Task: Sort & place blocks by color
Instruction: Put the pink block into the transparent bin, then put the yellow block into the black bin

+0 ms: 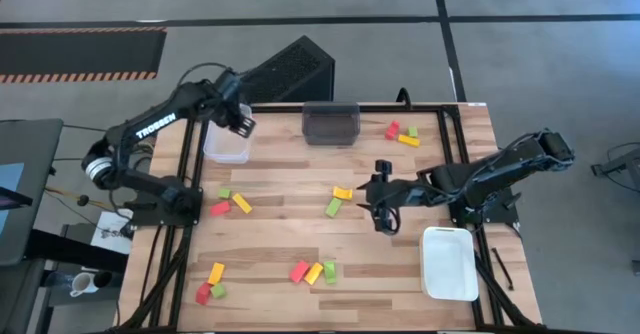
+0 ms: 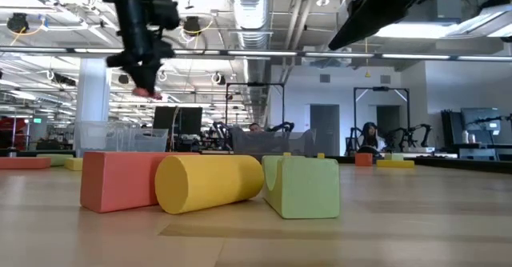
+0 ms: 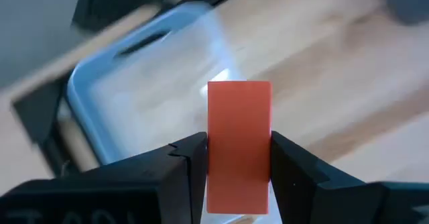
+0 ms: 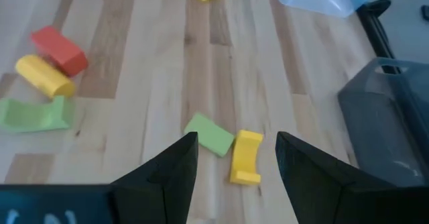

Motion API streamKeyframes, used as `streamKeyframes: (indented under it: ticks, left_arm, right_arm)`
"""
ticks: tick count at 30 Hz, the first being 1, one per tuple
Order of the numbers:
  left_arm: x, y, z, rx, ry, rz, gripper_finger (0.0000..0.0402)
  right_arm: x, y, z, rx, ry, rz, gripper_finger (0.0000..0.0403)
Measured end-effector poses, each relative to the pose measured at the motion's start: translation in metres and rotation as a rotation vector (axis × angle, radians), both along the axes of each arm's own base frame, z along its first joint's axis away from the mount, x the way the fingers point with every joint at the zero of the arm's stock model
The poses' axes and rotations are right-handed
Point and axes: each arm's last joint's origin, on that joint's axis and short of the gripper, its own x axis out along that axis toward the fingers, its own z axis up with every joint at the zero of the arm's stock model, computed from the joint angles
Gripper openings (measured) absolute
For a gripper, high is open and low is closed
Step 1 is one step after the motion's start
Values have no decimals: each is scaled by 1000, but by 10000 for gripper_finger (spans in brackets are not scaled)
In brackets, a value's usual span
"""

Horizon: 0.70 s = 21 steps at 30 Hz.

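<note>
My left gripper (image 1: 240, 122) hangs over the clear tray (image 1: 226, 144) at the far left, shut on a red block (image 3: 239, 117). The block also shows under the fingers in the low view (image 2: 146, 93). My right gripper (image 4: 236, 147) is open above the table's middle, its fingers apart over a yellow block (image 4: 245, 157) and a green block (image 4: 210, 134) that lie flat on the wood. In the high view it (image 1: 368, 202) stands just right of that pair. More red, yellow and green blocks lie in small groups on the table. My left gripper pinches the red block between its two fingers, one on each long side (image 3: 216, 150), toward the end nearer the wrist. The fingers point steeply down. The block is lifted clear and sticks out past the fingertips above the clear tray (image 3: 134, 83).
A dark grey tray (image 1: 331, 122) stands at the far middle and a white tray (image 1: 450, 264) at the near right. Block groups lie at the far right (image 1: 404, 132), left of centre (image 1: 230, 203), near left (image 1: 211, 284) and near middle (image 1: 314, 272).
</note>
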Motion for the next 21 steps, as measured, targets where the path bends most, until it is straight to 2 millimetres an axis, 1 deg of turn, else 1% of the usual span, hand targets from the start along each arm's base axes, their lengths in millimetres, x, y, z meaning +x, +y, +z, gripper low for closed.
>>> streamKeyframes:
  ticks: [2, 5, 8, 12, 16, 21]
  left_arm:
    - [-9, 5, -9, -36, 15, 56, 107]
    - [-16, 12, -24, -66, 32, 101, 108]
    - [-19, 17, -35, -100, 61, 108, 108]
    - [-16, 22, -46, -131, 100, 82, 117]
    - [-14, 25, -52, -146, 118, 60, 148]
    - [-13, 26, -53, -146, 122, 34, 203]
  right_arm:
    - [0, -2, 0, 0, 2, -8, 225]
    - [1, -4, 0, 1, -3, -14, 225]
    - [1, -4, 0, 7, -3, -18, 225]
    - [1, -4, 0, 16, -3, -19, 225]
    - [1, -3, 0, 17, -2, -19, 225]
    - [1, -4, 0, 19, -3, -20, 225]
